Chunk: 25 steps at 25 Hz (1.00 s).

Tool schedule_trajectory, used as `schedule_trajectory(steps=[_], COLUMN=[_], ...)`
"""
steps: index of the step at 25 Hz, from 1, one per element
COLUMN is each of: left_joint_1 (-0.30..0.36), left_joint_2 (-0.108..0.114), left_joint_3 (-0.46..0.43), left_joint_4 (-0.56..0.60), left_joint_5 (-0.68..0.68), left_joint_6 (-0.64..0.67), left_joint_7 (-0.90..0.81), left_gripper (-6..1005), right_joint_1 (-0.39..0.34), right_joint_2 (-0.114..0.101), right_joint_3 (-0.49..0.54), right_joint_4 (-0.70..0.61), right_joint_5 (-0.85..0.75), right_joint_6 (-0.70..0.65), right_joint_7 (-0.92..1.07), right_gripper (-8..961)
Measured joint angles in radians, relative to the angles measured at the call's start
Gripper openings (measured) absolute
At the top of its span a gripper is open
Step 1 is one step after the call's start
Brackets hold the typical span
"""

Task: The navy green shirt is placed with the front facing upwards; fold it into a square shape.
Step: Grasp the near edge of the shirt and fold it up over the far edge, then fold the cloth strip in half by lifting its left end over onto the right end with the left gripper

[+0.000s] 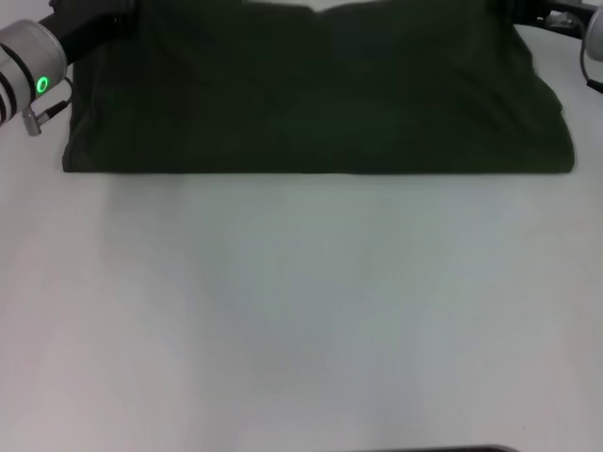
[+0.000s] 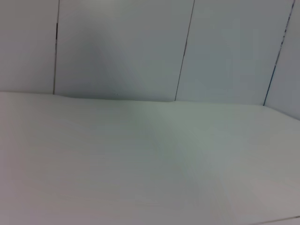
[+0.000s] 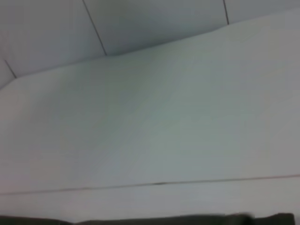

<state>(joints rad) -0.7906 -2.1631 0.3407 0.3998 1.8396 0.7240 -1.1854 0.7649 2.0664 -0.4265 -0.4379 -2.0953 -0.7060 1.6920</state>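
White table [image 1: 311, 320] fills nearly all of the head view, bare in front, with the navy green shirt [image 1: 320, 94] lying along its far side as a wide dark band whose near edge runs straight, like a fold line. No lettering shows on the upper surface, so it appears to be already doubled over once. The left gripper [image 1: 89, 24] sits at the shirt's far left corner and the right gripper [image 1: 546, 14] at the far right corner, both mostly cut off by the frame; whether their fingers are released or clenched on cloth I cannot tell. Both wrist views show only pale wall panels and table, with a dark strip of cloth at the edge of the right one. Judging from this layout, the band now needs folding sideways toward a square. That would go best with each corner pinched through all layers, lifted just clear, and both arms moving evenly so edges stay aligned and the fabric does not bunch.
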Motion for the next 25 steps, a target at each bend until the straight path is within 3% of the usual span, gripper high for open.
schedule_trajectory(steps=[6,9,14,17,22,25], left_joint_1=[0.000,0.000,0.022,0.061,0.140,0.170], left_joint_2=[0.000,-0.001,0.000,0.006,0.004,0.004], left_joint_3=[0.000,-0.005,-0.003,0.000,0.033,0.075], left_joint_4=[-0.014,-0.013,-0.006,0.011,0.079,0.118], left_joint_5=[-0.013,-0.015,-0.041,-0.040,-0.033,-0.033], left_joint_6=[-0.035,-0.049,-0.007,0.117,0.392,0.475], left_joint_7=[0.010,0.010,0.009,0.002,-0.013,-0.053], left_gripper=[165,360,479,550,708,818], right_joint_1=[0.005,0.003,-0.037,-0.094,-0.207,-0.278], right_joint_2=[0.011,0.016,0.017,0.017,0.013,0.003], right_joint_3=[-0.026,-0.022,-0.019,-0.023,-0.019,-0.019], right_joint_4=[-0.001,-0.013,-0.029,-0.052,-0.125,-0.166], right_joint_5=[0.000,0.002,0.095,0.176,0.254,0.272], right_joint_6=[0.045,0.049,0.048,-0.018,-0.208,-0.336], right_joint_7=[0.000,-0.001,-0.041,-0.078,-0.082,-0.085], right_gripper=[227,345,564,714,755,754])
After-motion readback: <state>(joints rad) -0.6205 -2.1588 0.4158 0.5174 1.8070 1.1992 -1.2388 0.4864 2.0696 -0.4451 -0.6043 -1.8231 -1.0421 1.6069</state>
